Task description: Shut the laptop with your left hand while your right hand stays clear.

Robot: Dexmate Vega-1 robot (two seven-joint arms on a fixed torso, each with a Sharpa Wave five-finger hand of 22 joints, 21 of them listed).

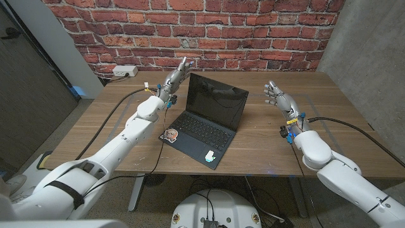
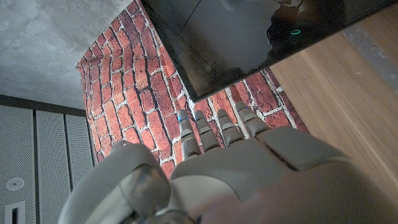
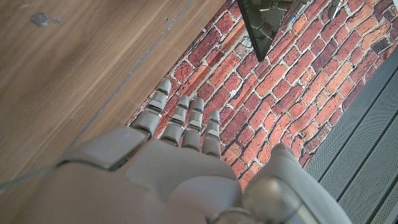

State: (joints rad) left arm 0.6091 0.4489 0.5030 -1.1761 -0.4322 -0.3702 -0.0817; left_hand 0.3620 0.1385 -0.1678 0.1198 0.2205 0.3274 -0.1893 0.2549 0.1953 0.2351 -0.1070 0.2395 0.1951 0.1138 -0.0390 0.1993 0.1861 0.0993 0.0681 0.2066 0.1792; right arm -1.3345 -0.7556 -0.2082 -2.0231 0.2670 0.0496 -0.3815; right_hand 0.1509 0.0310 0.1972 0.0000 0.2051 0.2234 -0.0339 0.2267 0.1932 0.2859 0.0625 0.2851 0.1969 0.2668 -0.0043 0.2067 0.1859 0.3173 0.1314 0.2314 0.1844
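Fingers (image 1: 184, 65) extended and empty, the left hand (image 1: 175, 76) is raised just beside the lid's upper corner. The laptop (image 1: 204, 118) stands open mid-table, not yet closed. The right hand (image 1: 278, 99), spread, is held well apart.

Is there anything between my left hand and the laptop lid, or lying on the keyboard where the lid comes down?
Nothing visible. The left hand is raised beside the laptop lid's upper corner with open air between. The keyboard deck carries only flat stickers. The right hand is off to the other side.
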